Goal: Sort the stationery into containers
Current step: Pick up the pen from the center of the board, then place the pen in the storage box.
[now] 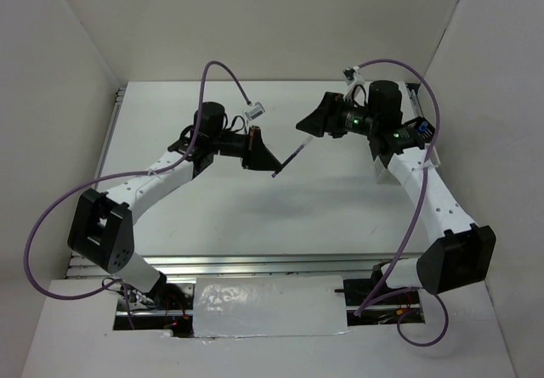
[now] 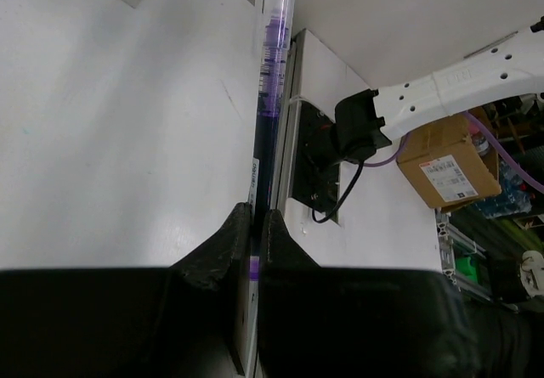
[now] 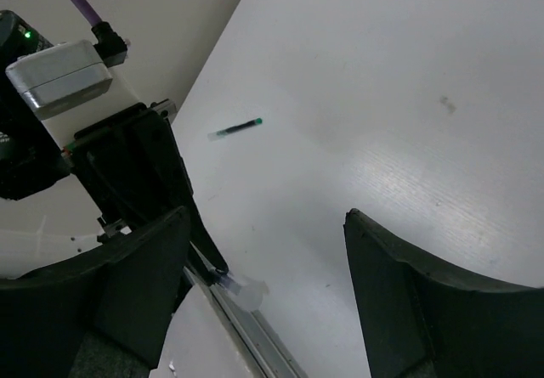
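Nothing legible in any view.
Left wrist view, 3 o'clock: cardboard box (image 2: pixel 442 144) carries a white label (image 2: pixel 448 178) with dark printed lines and a barcode-like block, too small to read.
12 o'clock: clear pen (image 2: pixel 274 55) shows purple barcode-like marks and a small printed strip lower down, both blurred.

The pen (image 2: pixel 274 55) is clear with purple ink, the left tool (image 2: pixel 253 225) black, the table (image 2: pixel 110 140) white.
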Controlling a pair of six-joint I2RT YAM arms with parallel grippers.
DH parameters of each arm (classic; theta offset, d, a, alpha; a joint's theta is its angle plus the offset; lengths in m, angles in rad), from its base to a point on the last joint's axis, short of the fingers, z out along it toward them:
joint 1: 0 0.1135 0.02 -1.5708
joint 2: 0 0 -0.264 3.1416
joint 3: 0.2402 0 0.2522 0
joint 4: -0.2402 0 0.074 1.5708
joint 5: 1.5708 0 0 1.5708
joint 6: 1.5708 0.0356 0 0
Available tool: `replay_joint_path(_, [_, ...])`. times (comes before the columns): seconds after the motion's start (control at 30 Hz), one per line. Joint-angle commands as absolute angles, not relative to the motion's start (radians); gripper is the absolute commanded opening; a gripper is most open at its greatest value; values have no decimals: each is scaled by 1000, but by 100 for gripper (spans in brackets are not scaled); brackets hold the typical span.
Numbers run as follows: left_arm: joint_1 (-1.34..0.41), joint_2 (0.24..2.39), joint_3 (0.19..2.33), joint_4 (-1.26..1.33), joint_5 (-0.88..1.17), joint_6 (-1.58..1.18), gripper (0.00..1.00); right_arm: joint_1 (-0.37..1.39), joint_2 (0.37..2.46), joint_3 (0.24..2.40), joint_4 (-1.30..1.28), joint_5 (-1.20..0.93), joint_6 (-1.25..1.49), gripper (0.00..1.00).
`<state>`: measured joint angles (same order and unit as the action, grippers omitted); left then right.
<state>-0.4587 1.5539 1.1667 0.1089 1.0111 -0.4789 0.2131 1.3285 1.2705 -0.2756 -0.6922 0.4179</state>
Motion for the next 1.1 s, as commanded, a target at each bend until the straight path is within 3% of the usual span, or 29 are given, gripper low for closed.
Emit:
replay_joint_path(0.0, [-468, 1513, 1183, 144, 1034, -469, 0, 239, 1345, 1305, -245, -716, 405, 79])
replay_joint_path(0.33, [-456, 1531, 1192, 123, 980, -448, 0, 267, 1319, 1241, -268, -730, 396, 77])
replay_joint_path(0.4, [-451, 1532, 1192, 127, 980, -451, 0, 264, 1318, 1238, -268, -733, 397, 72])
replay_joint_path(0.47, [-448, 1532, 1186, 140, 982, -456, 0, 265, 1318, 1235, -271, -738, 400, 65])
replay_joint_path(0.57, [-448, 1531, 1183, 140, 982, -451, 0, 262, 1322, 1232, -267, -742, 413, 41])
replay_joint_path(0.7, [-448, 1531, 1180, 124, 976, -430, 1, 255, 1333, 1233, -244, -779, 448, 18])
replay_joint_path(0.73, [-448, 1532, 1180, 115, 973, -420, 7, 252, 1335, 1232, -236, -791, 465, 9])
replay_joint_path(0.8, [-446, 1532, 1187, 88, 941, -404, 24, 239, 1336, 1229, -230, -802, 480, 1])
replay_joint_path(0.83, [-445, 1529, 1189, 63, 918, -396, 41, 232, 1335, 1227, -229, -813, 497, 0])
replay_joint_path(0.9, [-434, 1516, 1195, 31, 840, -381, 61, 200, 1332, 1227, -235, -825, 499, 0])
replay_joint_path(0.93, [-427, 1509, 1192, 26, 816, -377, 92, 186, 1328, 1233, -244, -825, 480, 0])
replay_joint_path(0.97, [-408, 1497, 1178, 32, 796, -377, 99, 170, 1325, 1245, -255, -821, 471, 0])
replay_joint_path(1.07, [-362, 1451, 1161, 28, 720, -359, 99, 94, 1322, 1317, -351, -729, 323, 0])
